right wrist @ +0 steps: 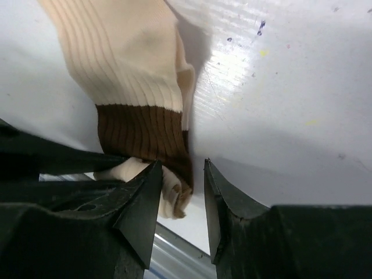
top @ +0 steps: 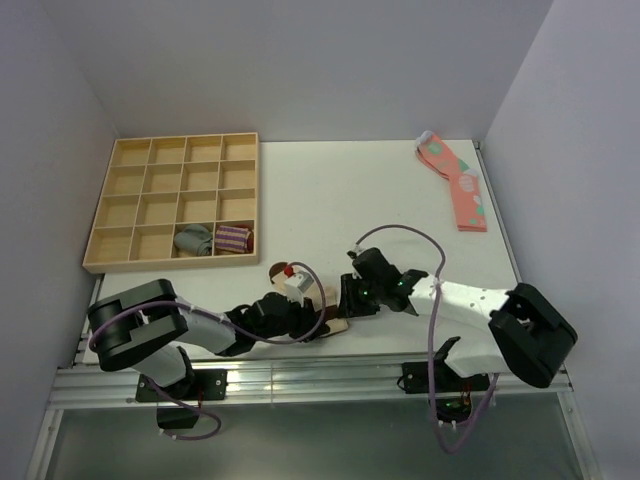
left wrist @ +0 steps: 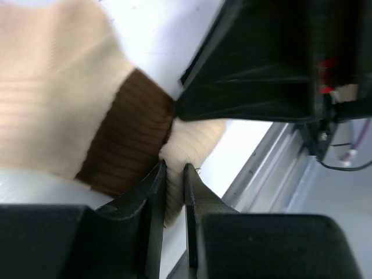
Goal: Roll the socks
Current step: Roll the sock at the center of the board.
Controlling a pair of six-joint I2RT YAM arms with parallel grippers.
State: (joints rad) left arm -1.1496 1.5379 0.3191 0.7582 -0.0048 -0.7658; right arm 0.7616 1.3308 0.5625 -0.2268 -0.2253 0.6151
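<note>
- The socks (right wrist: 116, 52) lie flat on the white counter (right wrist: 279, 87). Their cream ribbed body runs lengthwise away from the brown cuff band (right wrist: 142, 131), so the long axis points straight out from that band, away from both wrists.
- A loose cream fold sticks out past the cuff band on the side towards the arms. This end is where the two arms meet.
- The left gripper (left wrist: 173, 171) has its jaws pinched nearly together on that cream fold, just beside the cuff band, with fabric filling the slit between them.
- The right gripper (right wrist: 181, 165) comes at the cuff band from the opposite side. Its jaws stand apart, and the edge of the band and the fold lie against one finger only, with bare counter under the rest of the gap. It grips nothing.
- Both arms are at the cuff band, but only the left one has hold of cloth. In my judgement, any roll has to start here and travel up the long axis away from the band.
- The counter's metal edge rail (right wrist: 174, 247) lies just past the fold on the arms' side of the cuff band. That leaves little room for rolling in that direction.
- In the top view the arms hide most of the socks. The wooden tray (top: 168, 264) sits close by, just past the far end of the cream body.
</note>
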